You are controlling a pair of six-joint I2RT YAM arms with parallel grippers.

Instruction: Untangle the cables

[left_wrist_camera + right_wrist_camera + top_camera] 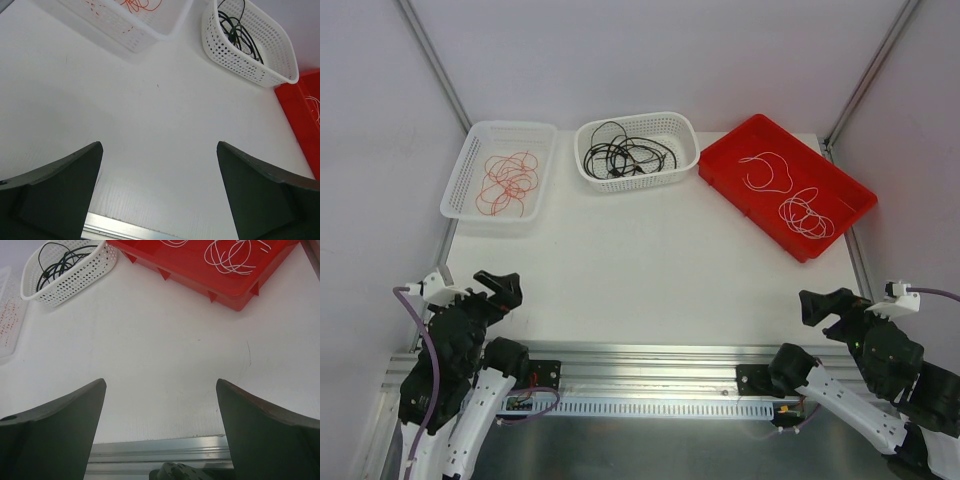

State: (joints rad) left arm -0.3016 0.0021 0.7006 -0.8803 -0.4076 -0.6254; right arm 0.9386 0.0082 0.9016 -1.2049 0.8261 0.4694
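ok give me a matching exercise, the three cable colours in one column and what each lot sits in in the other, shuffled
Column one:
1. red cables
2. black cables
3. white cables

Column two:
A. red tray
B. oval basket
C. rectangular basket

Pairs: 1-C, 2-B, 3-A
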